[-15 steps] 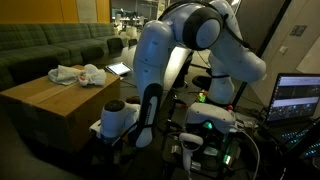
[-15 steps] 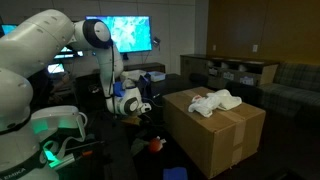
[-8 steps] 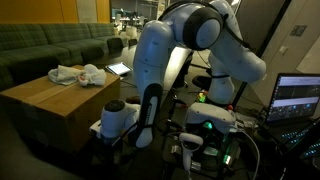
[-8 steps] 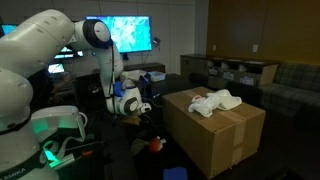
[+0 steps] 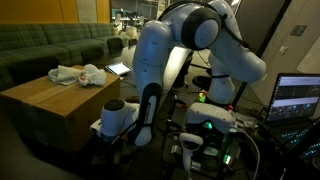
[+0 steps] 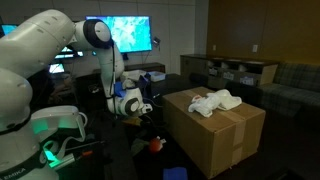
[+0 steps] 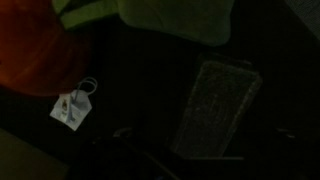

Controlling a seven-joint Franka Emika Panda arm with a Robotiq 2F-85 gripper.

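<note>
Orange object point(image 7: 35, 50) fills the upper left corner of the wrist view, close under the camera. It is one rounded thing, and what it is cannot be told in the dark. In an exterior view it shows as a single orange patch point(image 6: 155, 143) low on the floor, just below the gripper point(image 6: 142, 110) and near the foot of the cardboard box point(image 6: 225, 135). The gripper hangs low beside that box with its jaws spread wide and nothing between them, touching none of these things. The wrist view shows what lies around the orange object: one small white tag point(image 7: 72, 108) just beside it, one grey rectangular pad point(image 7: 215, 105) a little apart, and one green shape point(image 7: 170, 18) along the top edge. One exterior view also shows the green shape. Further out, both exterior views show the one white robot arm point(image 5: 165, 50) bent down over the floor. They also show the one box with a single heap of white cloth point(image 6: 215, 102) on its top. Whether the heap is one piece or more cannot be told. An exterior view alone shows one open laptop point(image 5: 297, 97) beside the robot; both show, far back, one green couch point(image 5: 50, 42). Only an exterior view shows one bright wall screen point(image 6: 130, 32) behind the arm.
</note>
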